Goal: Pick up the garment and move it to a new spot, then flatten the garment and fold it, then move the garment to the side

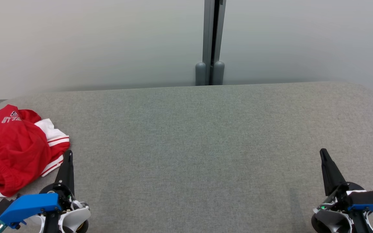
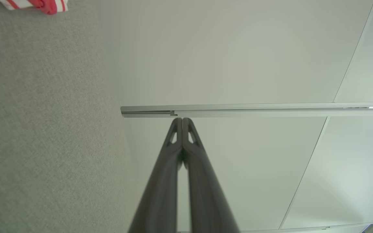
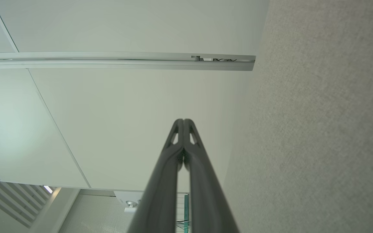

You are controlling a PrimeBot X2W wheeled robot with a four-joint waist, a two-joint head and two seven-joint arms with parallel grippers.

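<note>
A crumpled red-and-white garment [image 1: 15, 149] lies at the left edge of the grey fabric-covered worktop [image 1: 189, 145], just beside the left hand [image 1: 69, 154], its two dark fingers clenched together and empty; the right hand [image 1: 323, 152], likewise clenched on nothing, sits well apart at the opposite side

Right gripper [image 3: 183, 121] (tips pressed together), grey table [image 3: 319, 129], white wall [image 3: 134, 106]
</note>
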